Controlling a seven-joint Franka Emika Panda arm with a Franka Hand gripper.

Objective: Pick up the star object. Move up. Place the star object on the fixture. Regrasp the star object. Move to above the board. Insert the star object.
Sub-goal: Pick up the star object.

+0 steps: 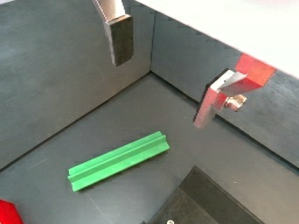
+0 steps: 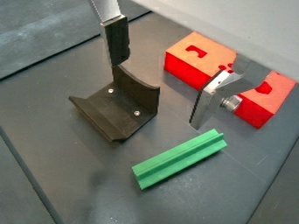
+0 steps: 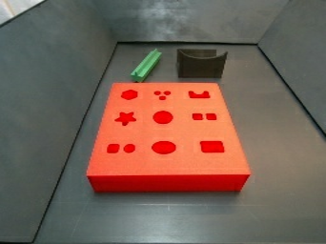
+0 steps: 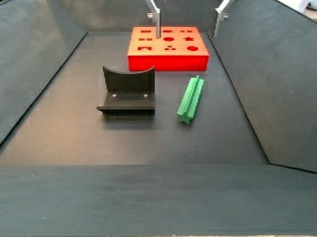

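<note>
The star object, a long green ridged prism, lies flat on the dark floor in both wrist views [image 1: 117,162] [image 2: 177,157] and both side views [image 3: 145,63] [image 4: 191,97]. It lies next to the fixture [image 2: 117,109] [image 3: 201,62] [image 4: 126,93], apart from it. The red board [image 3: 166,133] [image 4: 168,48] with its shaped holes lies flat nearby. My gripper [image 1: 163,74] [image 2: 163,74] hangs high above the floor, open, with nothing between its fingers [image 1: 121,39]. In a side view only the fingertips [image 4: 155,11] show, above the board's far end.
Grey walls [image 3: 64,67] close in the floor on all sides. A corner of the red board [image 2: 197,61] shows behind one finger. A strip of bare floor [image 4: 148,148] lies in front of the fixture and the star object.
</note>
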